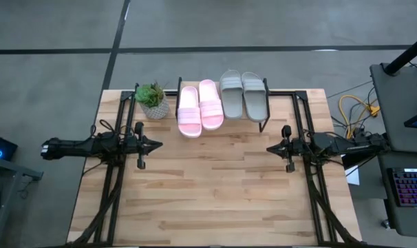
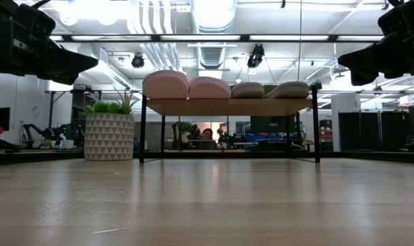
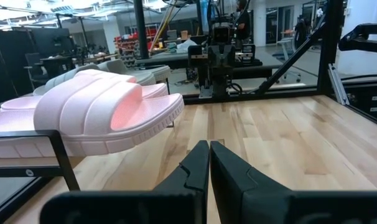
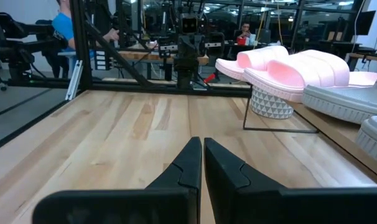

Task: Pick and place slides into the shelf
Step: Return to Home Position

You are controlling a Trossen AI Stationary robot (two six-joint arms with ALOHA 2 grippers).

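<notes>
Two light pink slides (image 1: 199, 107) and two grey-green slides (image 1: 243, 94) lie side by side, soles down, on the shelf's wooden top board (image 2: 227, 106) at the table's far side. The shelf (image 1: 263, 122) stands on thin black legs. The pink slides' near ends stick out over the board's near edge (image 3: 101, 118). My left gripper (image 1: 159, 145) is shut, level, at the table's left, above the tabletop. My right gripper (image 1: 269, 147) is shut, level, at the table's right. The two point at each other, both well short of the shelf.
A small potted plant (image 1: 152, 100) in a white patterned pot stands left of the shelf at the table's far edge. Black frame rails (image 1: 308, 124) run along both table sides. Bare wooden tabletop (image 1: 215, 186) lies between the grippers and toward the near edge.
</notes>
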